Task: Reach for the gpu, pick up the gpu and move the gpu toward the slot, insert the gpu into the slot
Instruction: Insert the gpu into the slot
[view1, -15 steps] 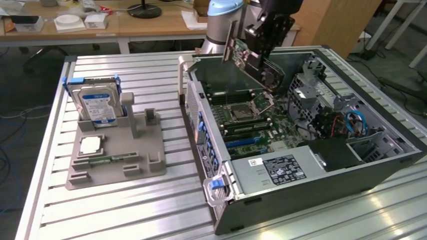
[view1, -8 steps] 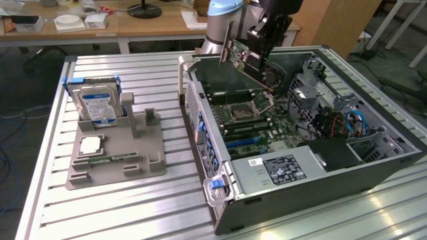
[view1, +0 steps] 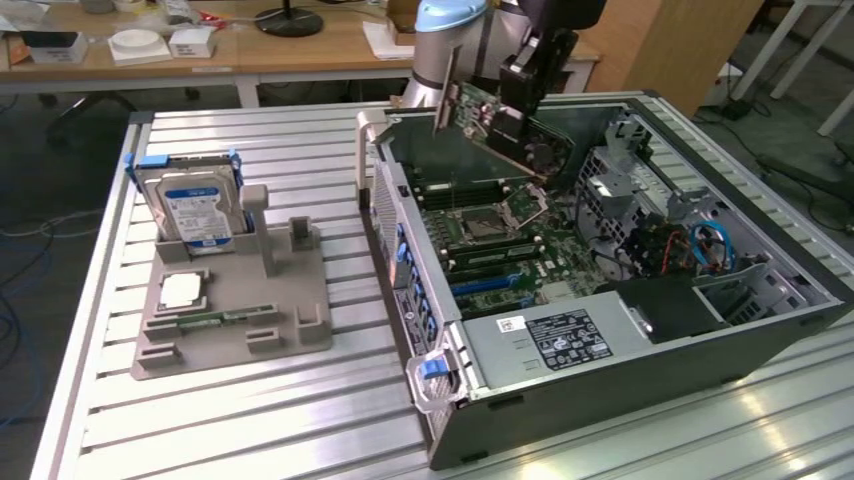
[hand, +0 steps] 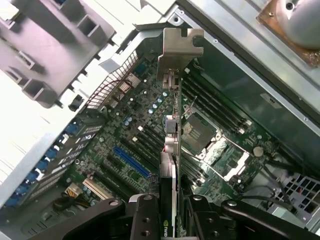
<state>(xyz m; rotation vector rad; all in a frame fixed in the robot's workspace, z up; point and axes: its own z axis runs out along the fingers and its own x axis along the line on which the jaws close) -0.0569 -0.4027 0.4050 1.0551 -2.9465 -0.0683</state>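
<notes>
The gripper (hand: 172, 212) is clamping the card (hand: 171, 125) edge-on, high in the exterior view's upper middle, over the open case (view1: 400, 230). Beyond, the blue slot (hand: 131, 161) is sitting off to one side; lining the card's edge up squarely above it likely matters most.

**Bright room, glare on the metal**

Even room light washes the surface (view1: 267, 420), and a pale sheen streaks its ribs toward the exterior view's right. The computer case (view1: 667, 385) is dimmer inside, with shadow pooling over the motherboard (view1: 534, 255). In the wrist view, the surface outside the case burns out to white.
</notes>
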